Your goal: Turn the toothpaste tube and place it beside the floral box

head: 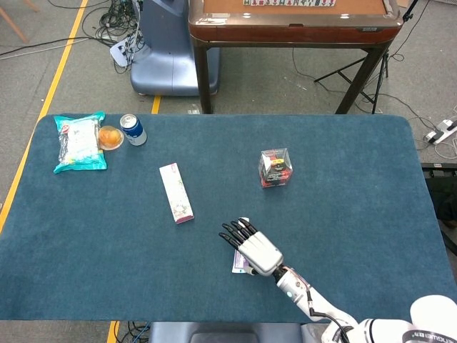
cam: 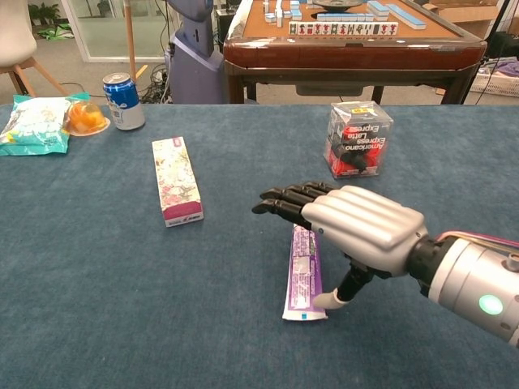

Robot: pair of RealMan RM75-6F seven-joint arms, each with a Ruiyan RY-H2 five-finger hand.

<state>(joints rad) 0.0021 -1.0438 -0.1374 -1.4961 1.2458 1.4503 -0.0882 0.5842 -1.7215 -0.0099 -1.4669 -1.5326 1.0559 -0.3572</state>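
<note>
1. The toothpaste tube [cam: 303, 274] lies flat on the blue table [head: 357, 236] near the front edge, its length running roughly front to back; its crimped end points toward the robot, and its cap end is hidden under the hand in the chest view.
2. The right hand [cam: 354, 225] hovers over the tube's far half, palm down, covering much of it in the head view [head: 253, 246].
3. The fingers [cam: 284, 201] are stretched out and slightly apart, pointing left and away; the thumb [cam: 340, 290] hangs down just beside the tube's right edge near the crimped end. Whether it touches is unclear. The hand holds nothing.
4. The floral box [cam: 176, 179] lies well apart, to the tube's upper left.
5. The left hand shows in neither view.
</note>
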